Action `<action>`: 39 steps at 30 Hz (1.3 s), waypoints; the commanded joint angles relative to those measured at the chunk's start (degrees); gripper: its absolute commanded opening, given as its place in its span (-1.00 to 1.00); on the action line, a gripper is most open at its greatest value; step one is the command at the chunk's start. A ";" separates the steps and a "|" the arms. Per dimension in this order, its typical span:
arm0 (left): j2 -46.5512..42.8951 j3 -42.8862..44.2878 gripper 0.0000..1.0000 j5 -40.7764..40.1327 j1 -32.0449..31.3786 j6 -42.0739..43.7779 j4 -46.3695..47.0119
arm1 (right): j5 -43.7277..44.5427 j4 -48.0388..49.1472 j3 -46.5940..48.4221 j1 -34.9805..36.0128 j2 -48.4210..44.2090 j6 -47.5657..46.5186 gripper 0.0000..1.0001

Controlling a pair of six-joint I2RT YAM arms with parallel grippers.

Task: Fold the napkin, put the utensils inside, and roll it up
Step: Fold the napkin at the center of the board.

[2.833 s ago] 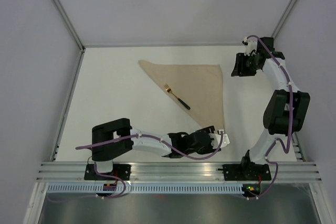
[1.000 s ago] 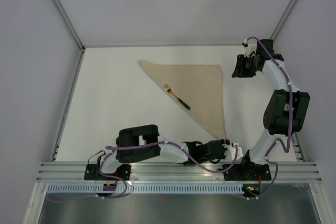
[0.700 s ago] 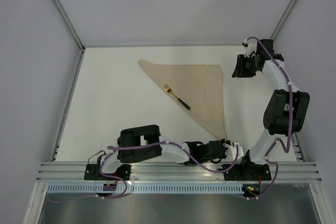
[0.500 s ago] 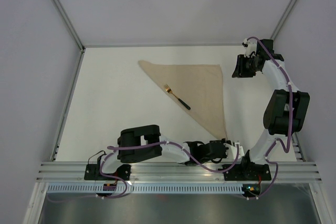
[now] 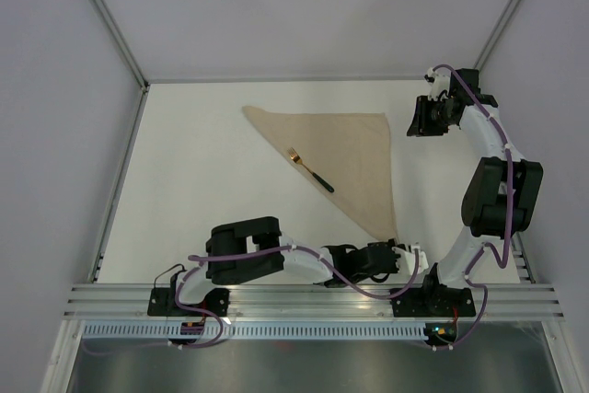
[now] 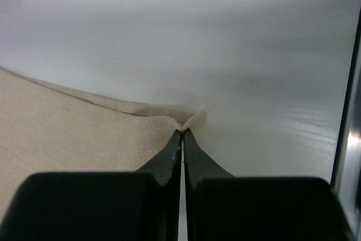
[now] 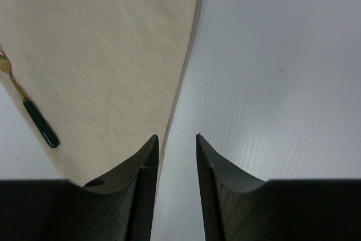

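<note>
The beige napkin (image 5: pixel 357 156) lies folded into a triangle, its long point reaching toward the near edge. The fork (image 5: pixel 310 169), with gold tines and a dark handle, rests on the napkin's left sloping edge. My left gripper (image 5: pixel 403 248) is low at the near point and is shut on that corner; the left wrist view shows the cloth (image 6: pixel 73 134) puckered at the closed gripper (image 6: pixel 183 131). My right gripper (image 5: pixel 411 121) hovers by the far right corner. It is open (image 7: pixel 176 137) over bare table just right of the napkin edge (image 7: pixel 101 55), with the fork (image 7: pixel 34 118) off to its left.
An aluminium rail (image 5: pixel 304 299) runs along the near edge behind the arm bases, and its end shows in the left wrist view (image 6: pixel 351 139). Grey walls with metal frame bars (image 5: pixel 115 29) enclose the white table (image 5: pixel 193 190).
The left gripper's fingers have closed onto the napkin's near corner, pinching it up slightly. The right arm and the fork have stayed where they were.
</note>
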 commanded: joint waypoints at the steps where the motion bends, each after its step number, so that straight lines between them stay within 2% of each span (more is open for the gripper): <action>1: -2.39 1.76 -0.95 0.17 1.17 -1.97 3.08 | -0.26 1.10 -0.34 -0.34 -2.12 0.93 -0.23; 13: -9.33 0.35 -0.95 4.39 10.31 -16.55 0.63 | -0.44 1.01 -0.26 -0.25 -2.12 0.85 -0.24; 24: -16.98 -5.36 -0.95 7.38 24.28 -34.39 -0.69 | -0.96 0.66 0.27 -0.25 -1.77 0.85 -0.24; 34: -19.09 -8.09 -0.95 7.73 35.53 -43.37 -4.12 | -1.23 0.39 0.27 -0.25 -1.77 0.67 -0.24; 39: -18.83 -8.70 -0.95 8.70 38.61 -45.04 -4.21 | -1.49 0.30 0.10 -0.25 -1.85 0.58 -0.24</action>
